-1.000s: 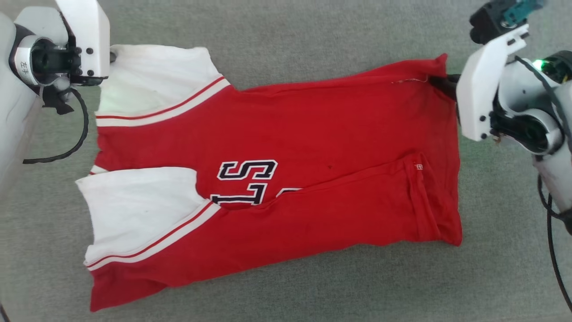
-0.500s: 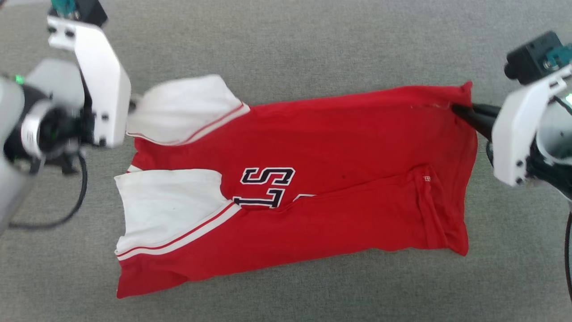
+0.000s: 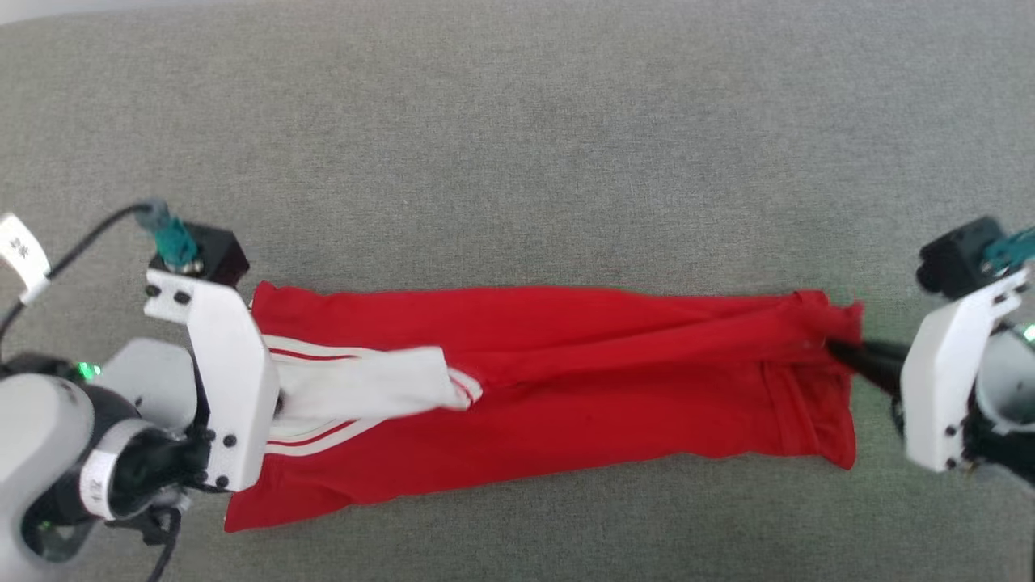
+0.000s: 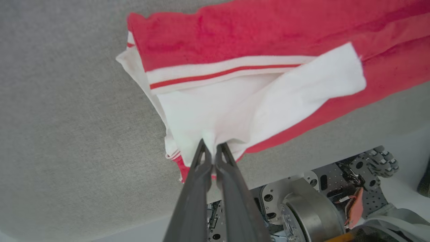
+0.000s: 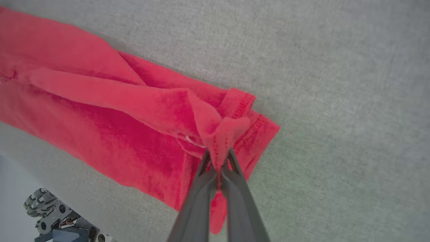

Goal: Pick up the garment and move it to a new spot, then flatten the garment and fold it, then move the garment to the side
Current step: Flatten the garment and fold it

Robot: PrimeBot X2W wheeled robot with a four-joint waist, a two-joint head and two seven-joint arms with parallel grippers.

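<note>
Tag (image 3: 20,249) writing unreadable; left tool (image 4: 210,153) and right tool (image 5: 218,156) pinch garment (image 3: 614,380).

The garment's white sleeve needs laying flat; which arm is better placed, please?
Left: the left gripper is shut on the garment at its white sleeve; the right gripper pinches the red hem.

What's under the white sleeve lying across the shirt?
Red cloth of the shirt and striped trim show around the white sleeve. The layers directly beneath the sleeve are covered.
</note>
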